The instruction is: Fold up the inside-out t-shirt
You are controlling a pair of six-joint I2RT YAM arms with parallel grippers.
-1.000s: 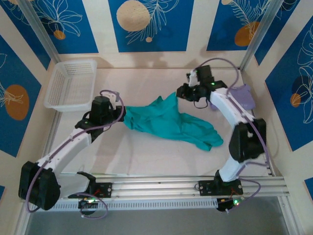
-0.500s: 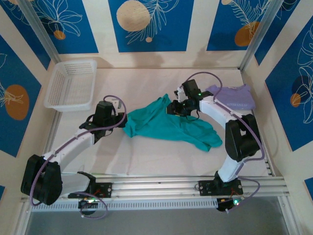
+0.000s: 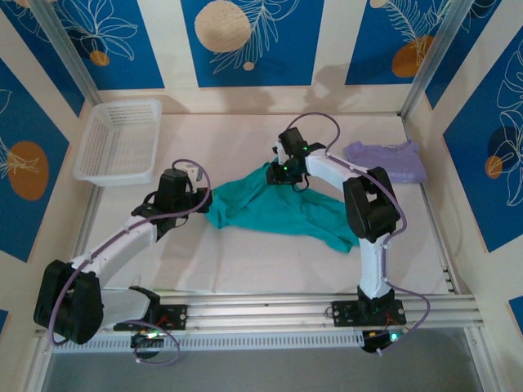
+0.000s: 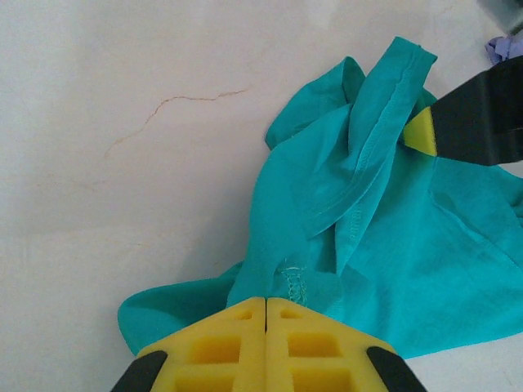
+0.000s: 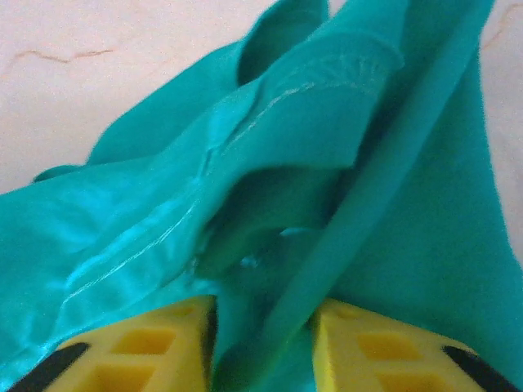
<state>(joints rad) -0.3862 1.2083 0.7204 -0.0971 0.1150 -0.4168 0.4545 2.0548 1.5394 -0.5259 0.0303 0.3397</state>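
Observation:
The inside-out t-shirt [image 3: 282,211], teal-green and crumpled, lies stretched across the middle of the table. My left gripper [image 3: 205,199] is at the shirt's left end, its jaws shut on a stitched seam of the cloth [image 4: 294,282]. At the shirt's upper edge my right gripper [image 3: 276,170] has a thick bunched fold of teal cloth [image 5: 270,269] filling the gap between its yellow fingers [image 5: 359,343]. One yellow tip of the right gripper [image 4: 421,131] presses against a raised hem in the left wrist view. No print shows on the cloth.
A white mesh basket [image 3: 118,139] stands at the back left. A folded pale lavender shirt [image 3: 388,159] lies at the back right, by the right wall. Bare table runs along the front rail.
The right arm has swung left and down across the table, carrying the shirt's upper edge toward the left gripper. The shirt is about as long as before. The left gripper has barely moved.

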